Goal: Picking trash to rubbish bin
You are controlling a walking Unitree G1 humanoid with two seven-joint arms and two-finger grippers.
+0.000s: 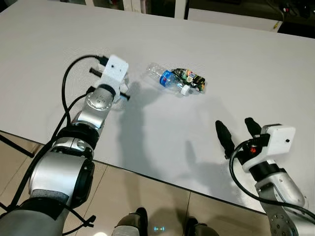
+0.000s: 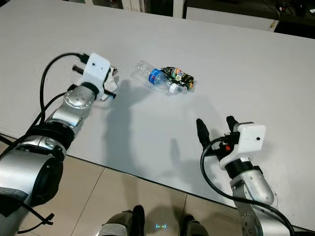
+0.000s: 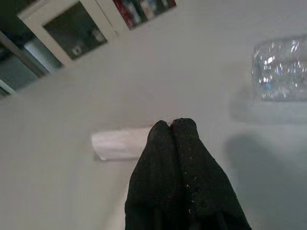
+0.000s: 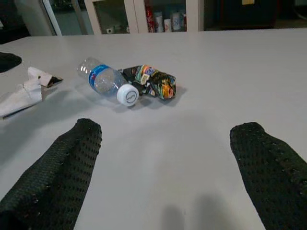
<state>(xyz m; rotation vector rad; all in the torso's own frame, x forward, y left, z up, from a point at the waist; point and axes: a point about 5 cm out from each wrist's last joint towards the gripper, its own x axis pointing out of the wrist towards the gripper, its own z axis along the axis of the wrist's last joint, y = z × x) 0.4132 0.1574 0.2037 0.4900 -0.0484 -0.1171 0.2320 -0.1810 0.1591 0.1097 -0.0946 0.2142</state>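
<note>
A crushed clear plastic bottle (image 1: 161, 76) with a blue label and white cap lies on the white table (image 1: 54, 39). A crumpled colourful wrapper (image 1: 192, 78) touches its cap end. My left gripper (image 3: 171, 125) is to the left of the bottle, low over the table. Its fingers are pressed together with nothing between them, just short of a scrap of white paper (image 3: 117, 143), which also appears as the white paper (image 4: 21, 93) in the right wrist view. My right gripper (image 1: 238, 129) hovers open near the table's front edge, pointing toward the bottle (image 4: 103, 79) and wrapper (image 4: 152, 82), with nothing between its fingers.
The table's front edge (image 1: 147, 177) runs diagonally just before me, with tiled floor (image 1: 123, 201) and my feet below. Glass-fronted cabinets (image 4: 144, 14) stand beyond the far side of the table.
</note>
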